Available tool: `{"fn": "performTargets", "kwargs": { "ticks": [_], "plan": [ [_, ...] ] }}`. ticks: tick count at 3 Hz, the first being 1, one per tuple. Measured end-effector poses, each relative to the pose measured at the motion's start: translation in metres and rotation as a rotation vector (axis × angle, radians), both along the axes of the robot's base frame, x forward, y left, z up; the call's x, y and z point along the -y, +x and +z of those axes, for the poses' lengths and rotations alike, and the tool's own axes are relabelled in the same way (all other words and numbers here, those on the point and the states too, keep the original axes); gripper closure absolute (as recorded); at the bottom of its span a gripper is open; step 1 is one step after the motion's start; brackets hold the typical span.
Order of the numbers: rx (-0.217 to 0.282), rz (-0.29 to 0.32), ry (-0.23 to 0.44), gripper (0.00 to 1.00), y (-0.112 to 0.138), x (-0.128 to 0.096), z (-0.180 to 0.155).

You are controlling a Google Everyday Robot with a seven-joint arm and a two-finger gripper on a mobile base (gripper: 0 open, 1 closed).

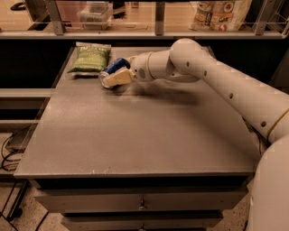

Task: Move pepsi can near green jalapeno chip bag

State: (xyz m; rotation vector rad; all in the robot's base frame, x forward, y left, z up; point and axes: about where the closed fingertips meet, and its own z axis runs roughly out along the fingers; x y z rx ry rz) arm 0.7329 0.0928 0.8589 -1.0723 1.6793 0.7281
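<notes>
The pepsi can is blue with a silver end and lies tilted at my gripper, on the far left of the grey table. My gripper is opening at the can, its tan fingers over the can's near side. The green jalapeno chip bag lies flat at the table's far left corner, just left of the can, with a small gap between them. My white arm reaches in from the right.
A shelf rail runs behind the table with a clear container and a white-and-red printed bag on it. Drawers sit below the table front. Cables lie on the floor at left.
</notes>
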Motion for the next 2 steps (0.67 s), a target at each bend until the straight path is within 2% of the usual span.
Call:
{"fn": "performTargets", "kwargs": {
  "ticks": [1,2],
  "plan": [
    [-0.001,0.004,0.0,0.0,-0.0006,-0.0028,-0.0008],
    [-0.002,0.004,0.0,0.0,-0.0007,-0.0029,-0.0009]
  ]
}}
